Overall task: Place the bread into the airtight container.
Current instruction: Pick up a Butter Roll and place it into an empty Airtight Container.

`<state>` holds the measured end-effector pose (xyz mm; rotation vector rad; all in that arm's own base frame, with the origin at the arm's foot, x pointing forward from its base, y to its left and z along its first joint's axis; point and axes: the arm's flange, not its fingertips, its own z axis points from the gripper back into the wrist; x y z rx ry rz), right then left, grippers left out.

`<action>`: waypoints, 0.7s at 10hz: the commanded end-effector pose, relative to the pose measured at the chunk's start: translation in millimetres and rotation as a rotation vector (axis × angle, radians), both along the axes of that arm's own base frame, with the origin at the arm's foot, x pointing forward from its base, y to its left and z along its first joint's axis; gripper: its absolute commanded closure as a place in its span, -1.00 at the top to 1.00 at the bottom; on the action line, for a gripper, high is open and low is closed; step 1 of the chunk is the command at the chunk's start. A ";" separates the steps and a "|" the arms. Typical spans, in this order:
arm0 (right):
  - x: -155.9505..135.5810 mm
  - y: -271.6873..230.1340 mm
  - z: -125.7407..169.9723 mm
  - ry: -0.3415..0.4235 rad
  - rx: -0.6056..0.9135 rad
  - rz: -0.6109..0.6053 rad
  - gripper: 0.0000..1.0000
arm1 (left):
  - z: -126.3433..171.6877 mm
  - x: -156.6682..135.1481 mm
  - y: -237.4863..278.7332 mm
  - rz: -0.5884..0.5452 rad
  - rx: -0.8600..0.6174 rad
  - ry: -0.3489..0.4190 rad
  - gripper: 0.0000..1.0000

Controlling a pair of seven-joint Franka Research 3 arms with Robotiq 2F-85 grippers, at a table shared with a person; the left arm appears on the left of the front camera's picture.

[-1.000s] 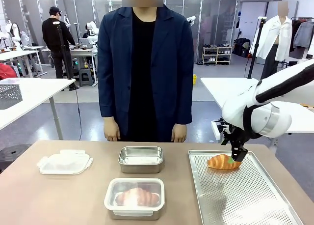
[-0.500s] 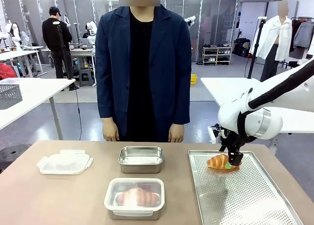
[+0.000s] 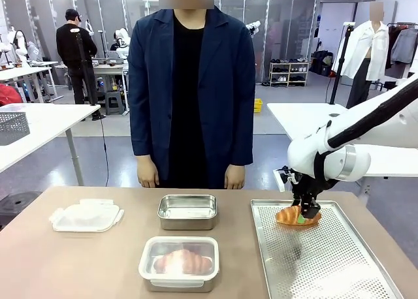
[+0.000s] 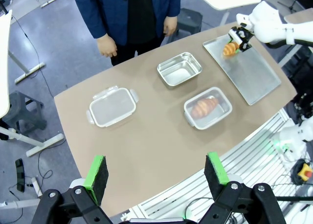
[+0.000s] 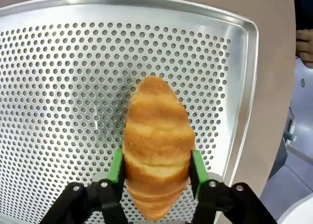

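Left jaws hang apart, high above the tabletop (image 4: 146,136). The open steel container (image 3: 187,211) waits at its middle. Right jaws are clamped across the bread (image 3: 297,215) at the far end of the perforated tray (image 3: 326,260); gripped off-centre, the soft loaf might swing loose or squash during the carry

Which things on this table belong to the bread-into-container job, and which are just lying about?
In the job:
- croissant, clamped in the shut right gripper
- open steel container, empty
- loose clip lid, lying left of it

Lying about:
- sealed container with a croissant already inside
- perforated tray, only the pickup spot
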<state>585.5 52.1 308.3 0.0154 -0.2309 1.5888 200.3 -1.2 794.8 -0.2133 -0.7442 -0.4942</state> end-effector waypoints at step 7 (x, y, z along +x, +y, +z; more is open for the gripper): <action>-33.9 73.7 113.0 -0.098 0.013 -0.095 -0.09 | 0.5 0.0 -0.2 -0.014 0.006 -0.002 1.00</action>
